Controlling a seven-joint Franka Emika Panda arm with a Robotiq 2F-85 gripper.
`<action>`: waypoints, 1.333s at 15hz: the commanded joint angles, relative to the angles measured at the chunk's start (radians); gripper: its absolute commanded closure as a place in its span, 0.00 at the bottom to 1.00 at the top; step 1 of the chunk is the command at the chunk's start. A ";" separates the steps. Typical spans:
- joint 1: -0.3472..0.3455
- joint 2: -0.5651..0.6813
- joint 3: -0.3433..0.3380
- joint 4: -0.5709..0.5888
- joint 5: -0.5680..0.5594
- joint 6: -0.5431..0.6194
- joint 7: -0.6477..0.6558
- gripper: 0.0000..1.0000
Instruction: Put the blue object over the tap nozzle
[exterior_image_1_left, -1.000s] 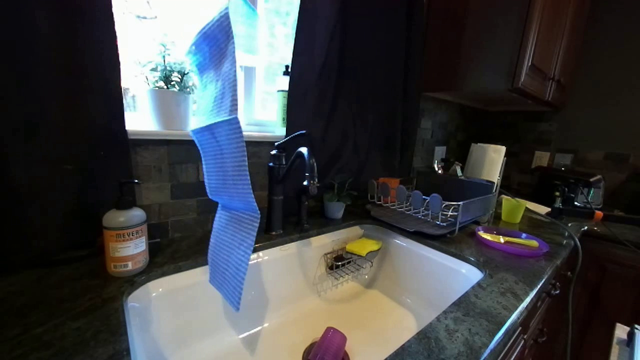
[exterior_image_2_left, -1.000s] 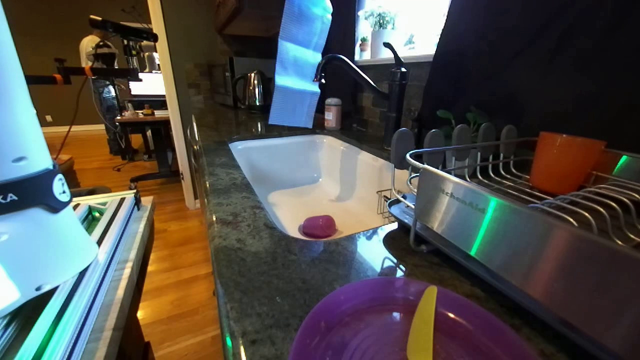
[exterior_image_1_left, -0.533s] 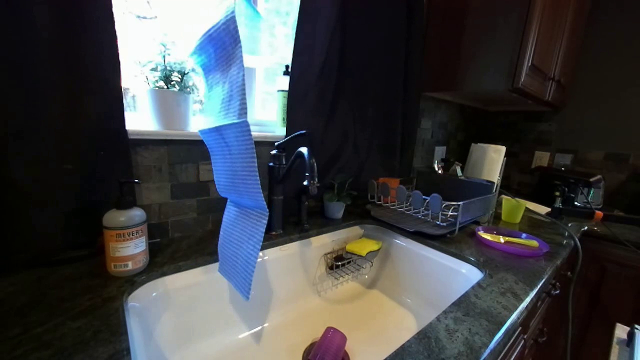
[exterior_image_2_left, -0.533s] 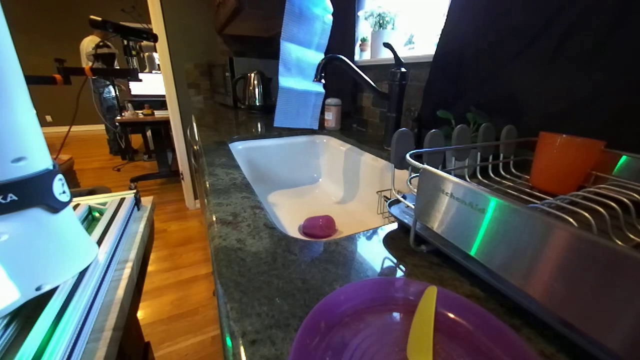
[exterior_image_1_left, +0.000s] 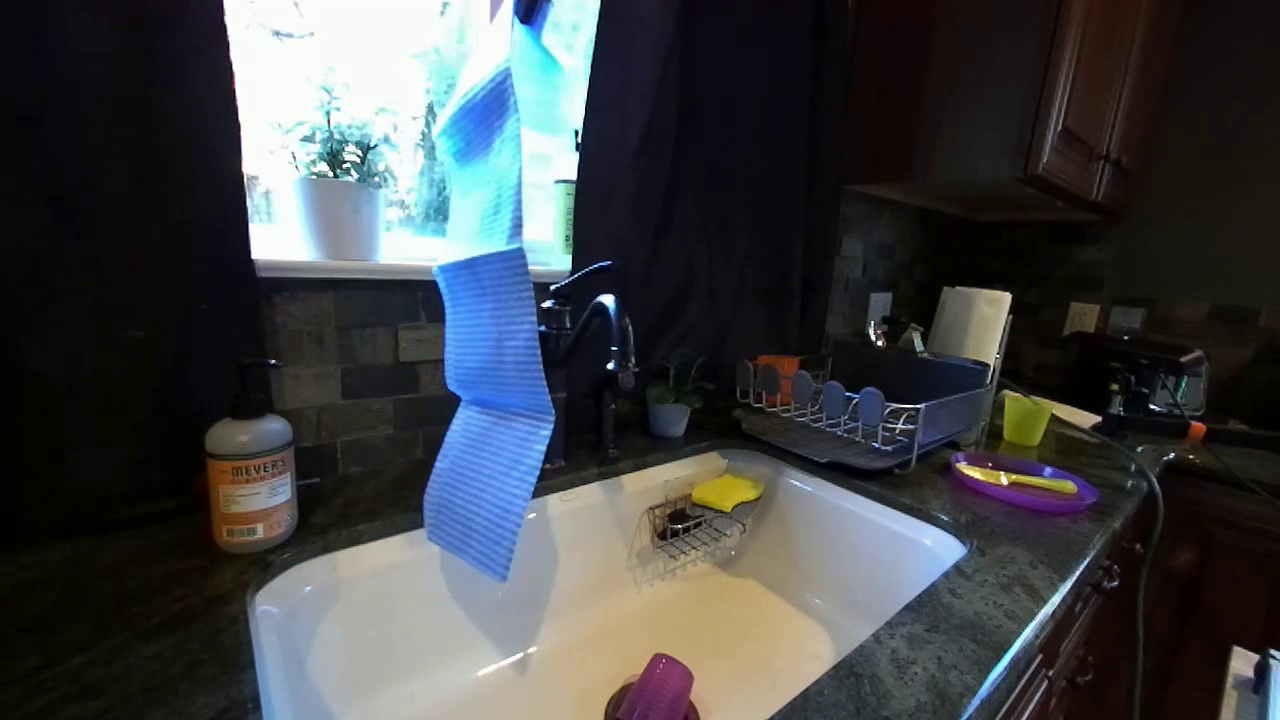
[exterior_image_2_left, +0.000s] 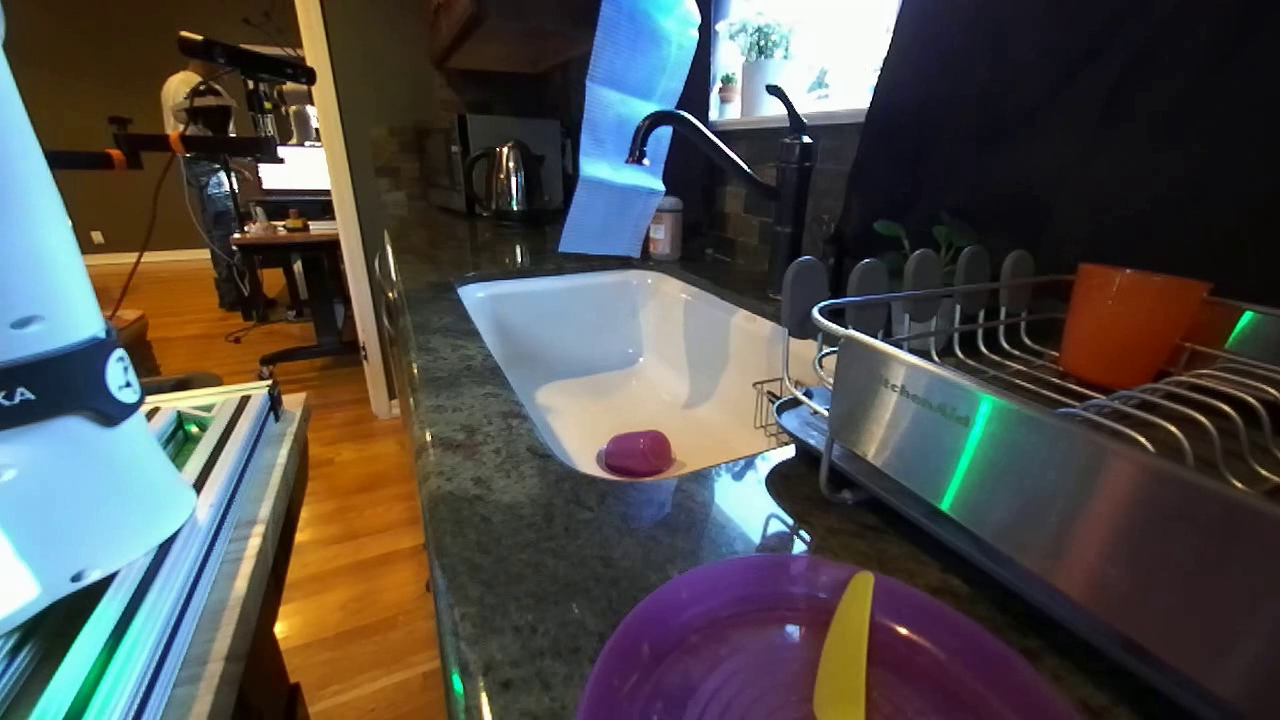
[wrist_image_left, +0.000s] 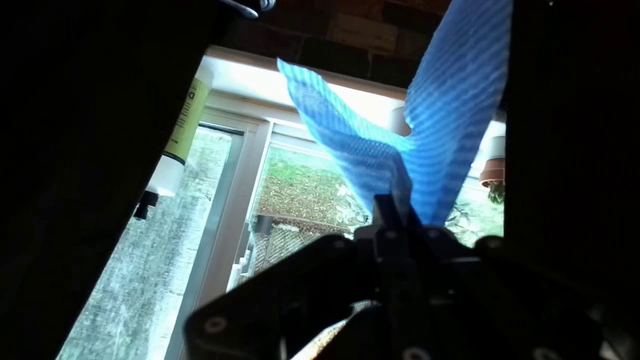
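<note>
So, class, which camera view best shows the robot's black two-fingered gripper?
The wrist view: it shows the black two-fingered gripper close up, shut on the long light-blue cloth. The exterior views barely help: a dark tip, probably the gripper's, pokes in at the top edge in an exterior view; otherwise it is out of frame.

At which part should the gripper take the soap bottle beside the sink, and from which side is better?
Probably around the middle of the soap bottle, coming level from the sink side: it stands upright and its sides run nearly straight there, whereas the pump on top would likely hinder a grip from above. The gripper must first release the blue cloth.
</note>
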 joint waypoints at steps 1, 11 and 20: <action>-0.025 -0.056 0.003 -0.064 0.001 -0.024 0.051 1.00; -0.091 -0.175 -0.010 -0.210 0.019 -0.107 0.163 1.00; -0.121 -0.232 -0.012 -0.301 0.032 -0.171 0.230 1.00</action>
